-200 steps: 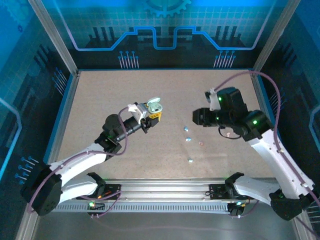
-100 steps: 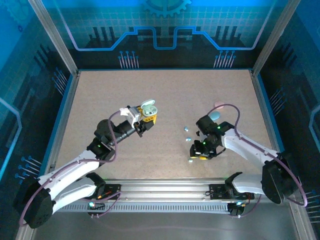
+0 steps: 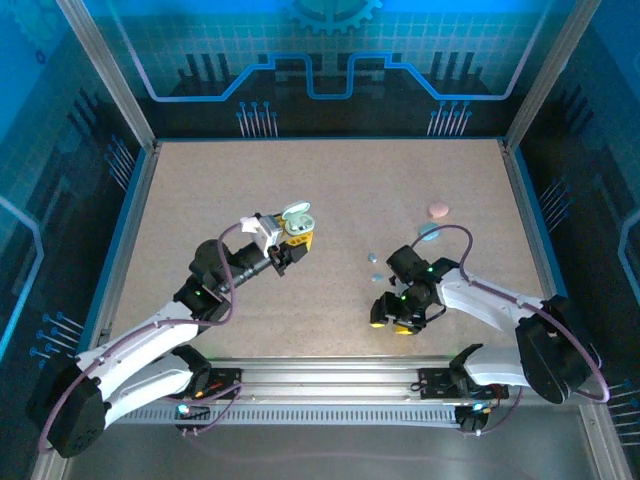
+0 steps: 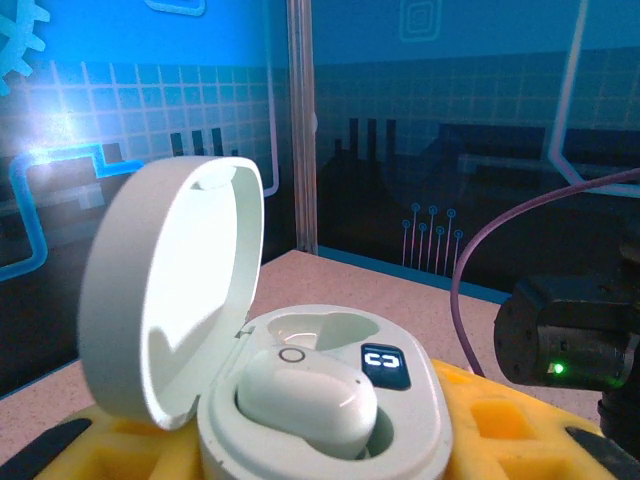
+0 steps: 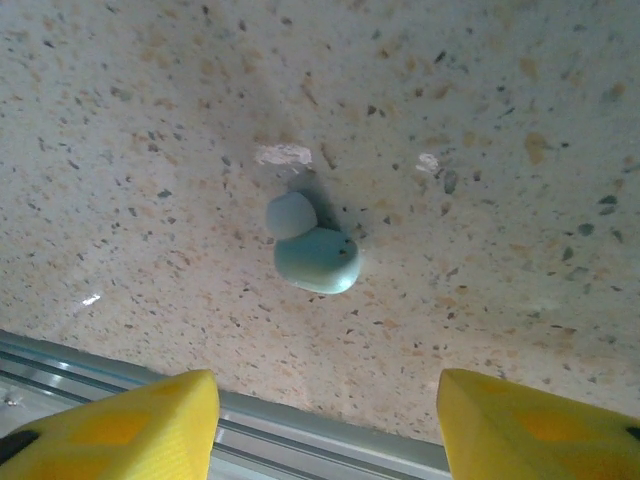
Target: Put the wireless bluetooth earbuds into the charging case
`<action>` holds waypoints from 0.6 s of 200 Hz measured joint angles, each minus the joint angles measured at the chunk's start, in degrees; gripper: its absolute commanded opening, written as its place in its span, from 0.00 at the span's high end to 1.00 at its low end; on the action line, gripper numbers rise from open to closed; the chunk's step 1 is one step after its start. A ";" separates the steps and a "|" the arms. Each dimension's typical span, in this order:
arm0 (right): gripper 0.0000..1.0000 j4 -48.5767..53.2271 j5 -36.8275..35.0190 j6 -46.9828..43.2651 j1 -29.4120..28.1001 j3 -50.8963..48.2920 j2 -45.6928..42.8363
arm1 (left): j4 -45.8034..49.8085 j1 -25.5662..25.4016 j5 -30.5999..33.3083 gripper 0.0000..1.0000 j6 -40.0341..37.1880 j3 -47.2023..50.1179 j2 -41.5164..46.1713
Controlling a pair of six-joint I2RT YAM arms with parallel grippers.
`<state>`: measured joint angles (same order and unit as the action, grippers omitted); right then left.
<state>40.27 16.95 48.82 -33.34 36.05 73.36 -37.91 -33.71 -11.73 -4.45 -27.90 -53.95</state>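
My left gripper (image 3: pixel 297 230) is shut on the white charging case (image 3: pixel 299 218), held above the table left of centre. In the left wrist view the charging case (image 4: pixel 330 400) has its lid (image 4: pixel 170 300) up, one white earbud (image 4: pixel 305 395) seated in it and the well behind that empty, yellow fingers (image 4: pixel 510 430) on either side. My right gripper (image 3: pixel 391 324) is low over the table near the front edge. Its yellow fingers (image 5: pixel 130 420) stand open, and a pale blue earbud (image 5: pixel 315 255) lies on the table just beyond their tips. Two more earbuds (image 3: pixel 371 257) (image 3: pixel 377 277) lie between the arms.
A pink oval pod (image 3: pixel 438 209) and a blue oval pod (image 3: pixel 429 232) lie at the right, behind the right arm. The metal rail (image 5: pixel 300 425) of the table's front edge runs a little in front of the right fingertips. Blue walls (image 3: pixel 320 70) enclose the table.
The right arm swung from the right middle down to the front edge over an earbud, and its jaws opened wider. The left arm shifted slightly left, still holding the case.
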 measured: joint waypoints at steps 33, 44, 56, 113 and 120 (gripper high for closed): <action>0.45 -4.46 1.62 2.71 -0.07 -1.20 0.63 | -0.04 0.00 0.00 0.65 0.00 0.00 -0.44; 0.46 -5.97 1.70 3.19 -0.11 -1.31 1.29 | -0.02 0.00 0.00 0.65 0.00 0.00 -0.61; 0.47 -7.39 1.73 3.76 -0.11 -1.38 2.01 | -0.04 0.00 -0.02 0.65 0.00 0.00 -0.70; 0.52 -10.97 1.42 4.33 -0.13 -1.40 5.14 | -0.02 0.00 0.00 0.65 -0.02 0.00 -0.81; 0.52 -10.84 1.31 4.28 -0.15 -1.20 5.29 | -0.02 0.00 0.02 0.65 -0.02 0.00 -0.81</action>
<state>29.43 18.26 53.10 -33.50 34.85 78.65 -37.93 -33.71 -11.70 -4.47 -27.90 -54.76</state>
